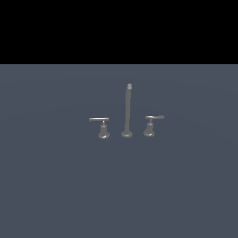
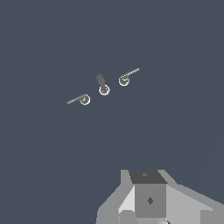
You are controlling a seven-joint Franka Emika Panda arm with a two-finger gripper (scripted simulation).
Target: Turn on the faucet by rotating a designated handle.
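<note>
In the exterior view the faucet (image 1: 127,122) stands a little above the centre of the frame, on a plain blue-grey worktop (image 1: 56,186). Its three pieces stand in one row, each apart from the next.

At the left of the row is the twin handle (image 1: 103,128). It has a bell-shaped base, and its thin, straight lever lies flat and points toward the left of the frame.

In the middle is the spout column (image 1: 127,109), tall, thin and upright, with a small knob on top. It is much higher than both handles.

At the right of the row, just right of the centre of the frame, is the handle (image 1: 149,125). It also sits on a bell-shaped base. Its lever is slightly curved, has a thicker tip and points toward the right of the frame. Nothing is touching it.

The arm does not appear in the exterior view.

In the wrist view the faucet (image 2: 103,87) is seen from above and well apart from the camera, with the spout between two levers that point away from each other. The pieces are too small there to tell which lever is which. A finger of the pincer (image 2: 148,203) enters this view at the edge. Its fingers do not show clearly, so I cannot tell if it is wide or narrow. It is far from the faucet and holds nothing that I can see.
</note>
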